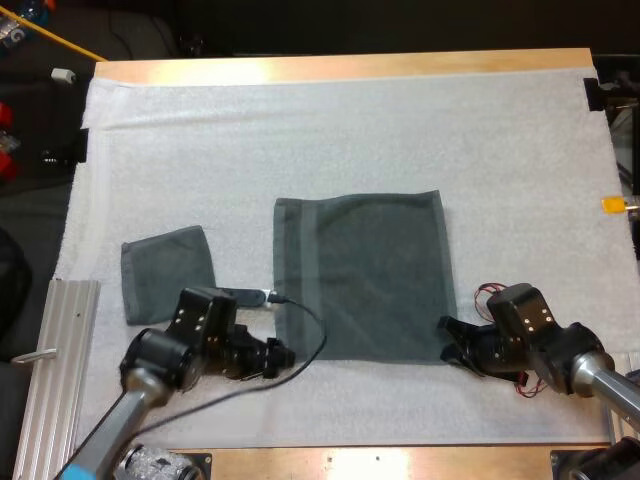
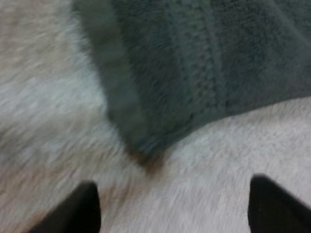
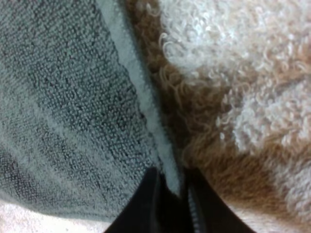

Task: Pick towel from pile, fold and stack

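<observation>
table (image 1: 340,66), white mat (image 1: 350,130), spread towel (image 1: 365,275), folded towel (image 1: 168,270)

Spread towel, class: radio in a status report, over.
Left gripper open, at corner of spread towel. Right gripper shut on its edge. Folded towel lies apart; nothing blocking.

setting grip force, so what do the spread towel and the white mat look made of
Spread towel: likely cotton terry, matte dark grey-green; the right wrist view shows tiny loops and a flat woven hem. White mat: seemingly a soft synthetic pile, matte; its fibres curl loosely beside that hem.
</observation>
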